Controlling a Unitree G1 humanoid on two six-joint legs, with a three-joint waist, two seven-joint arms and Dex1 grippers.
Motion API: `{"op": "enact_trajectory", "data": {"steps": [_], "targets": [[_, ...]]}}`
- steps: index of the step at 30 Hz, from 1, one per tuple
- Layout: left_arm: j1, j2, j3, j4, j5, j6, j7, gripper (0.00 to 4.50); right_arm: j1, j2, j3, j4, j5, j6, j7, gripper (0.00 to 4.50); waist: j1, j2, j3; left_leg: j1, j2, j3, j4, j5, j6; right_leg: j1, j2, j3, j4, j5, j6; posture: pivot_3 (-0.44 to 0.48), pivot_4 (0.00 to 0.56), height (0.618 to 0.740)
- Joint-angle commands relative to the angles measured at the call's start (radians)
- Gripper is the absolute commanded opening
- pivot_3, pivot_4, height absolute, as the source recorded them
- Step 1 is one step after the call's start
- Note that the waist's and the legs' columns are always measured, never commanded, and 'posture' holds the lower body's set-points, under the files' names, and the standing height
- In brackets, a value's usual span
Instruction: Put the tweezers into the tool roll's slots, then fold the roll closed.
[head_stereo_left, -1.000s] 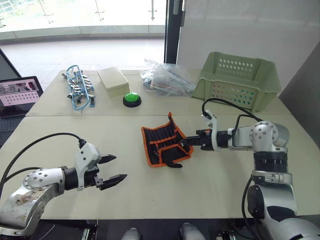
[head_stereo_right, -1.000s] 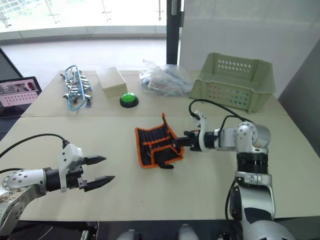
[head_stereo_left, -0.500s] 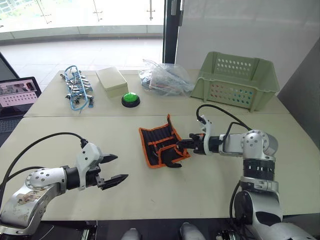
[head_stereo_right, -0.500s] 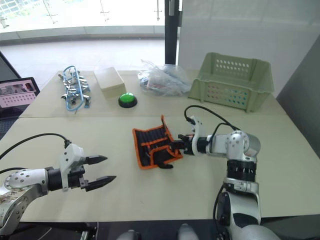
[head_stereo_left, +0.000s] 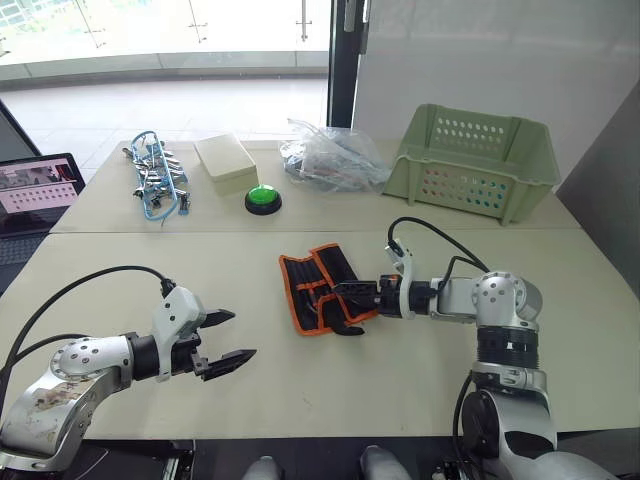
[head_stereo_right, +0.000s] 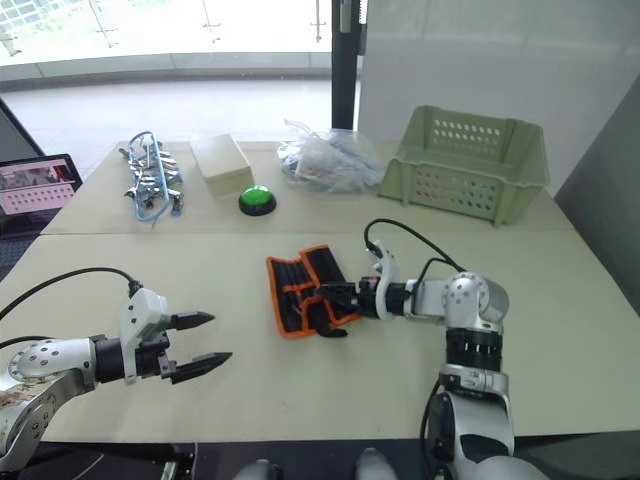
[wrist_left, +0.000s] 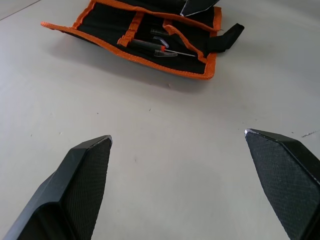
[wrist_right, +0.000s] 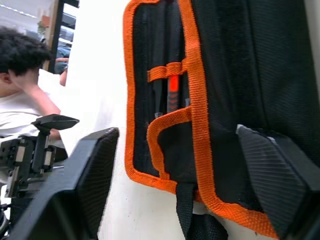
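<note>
The tool roll (head_stereo_left: 312, 291), black fabric with orange edging, lies mid-table with its right flap leaning over the middle and its black strap (head_stereo_left: 347, 328) trailing at the near corner. Slim dark tweezers (wrist_left: 156, 46) sit in its slots; in the right wrist view one tweezer (wrist_right: 172, 91) shows an orange mark. My right gripper (head_stereo_left: 345, 292) reaches in from the right over the flap, its fingers (wrist_right: 95, 175) spread open on either side with nothing held. My left gripper (head_stereo_left: 230, 338) hovers open near the table's front left, well away from the roll.
At the back stand a green plastic basket (head_stereo_left: 470, 160), a clear plastic bag (head_stereo_left: 330, 165), a green push button (head_stereo_left: 262, 198), a cream box (head_stereo_left: 226, 162) and a blue-corded tool cluster (head_stereo_left: 155, 185). A screen (head_stereo_left: 35, 190) sits far left. A seated person (wrist_right: 20, 75) is beside the table.
My right gripper has opened and let go of the roll's right flap, which has dropped from its raised position. The right arm has pushed further left over the roll. The left arm stays put.
</note>
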Motion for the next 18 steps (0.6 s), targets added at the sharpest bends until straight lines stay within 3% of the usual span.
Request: {"op": "enact_trajectory", "data": {"steps": [1,3,8,10,16,18], "targets": [[-0.011,0.013,0.02,-0.021,-0.003,-0.009,-0.004,4.5,0.016,-0.051,0.019,-0.018,0.004,-0.14,0.088,4.47,0.001,0.0,0.0,0.0,0.0,0.0,0.001,0.0,0.0,0.0,0.0,0.0,0.0,0.0,0.0,0.0,0.15,0.74],[-0.013,0.013,0.019,-0.02,-0.004,-0.009,-0.005,4.5,0.043,-0.093,0.074,-0.073,-0.001,-0.253,0.186,4.47,0.003,0.0,0.0,0.0,0.0,0.0,0.001,0.0,0.0,0.0,0.0,0.0,0.0,0.0,0.0,0.0,0.15,0.74],[-0.022,0.015,0.016,-0.014,-0.008,-0.005,-0.013,4.5,0.118,-0.198,0.21,-0.215,0.025,-0.366,0.385,2.92,-0.005,0.0,0.0,-0.001,0.0,0.0,0.001,0.0,0.0,0.0,0.0,0.0,0.0,0.0,0.0,0.0,0.15,0.74],[-0.03,0.014,0.013,-0.012,-0.01,-0.001,-0.014,4.5,0.147,-0.209,0.249,-0.238,-0.027,-0.513,0.432,2.25,-0.005,0.0,0.0,0.0,0.001,0.0,0.001,0.0,0.0,0.0,0.001,0.0,0.0,0.0,0.0,0.0,0.15,0.74],[-0.052,0.001,-0.002,-0.011,-0.015,0.01,-0.007,4.5,0.162,-0.285,0.451,-0.107,-0.317,-0.989,0.563,0.19,0.0,0.0,0.0,0.0,0.001,0.0,0.002,0.0,0.0,0.0,0.001,0.0,0.0,0.0,0.0,0.0,0.15,0.74],[-0.056,-0.007,-0.005,-0.012,-0.02,0.017,-0.001,4.5,0.154,-0.285,0.483,-0.038,-0.383,-1.098,0.569,0.05,0.0,0.0,0.0,0.0,0.001,0.0,0.002,0.0,0.0,0.0,0.001,0.0,0.0,0.0,0.0,0.0,0.15,0.74]]}}
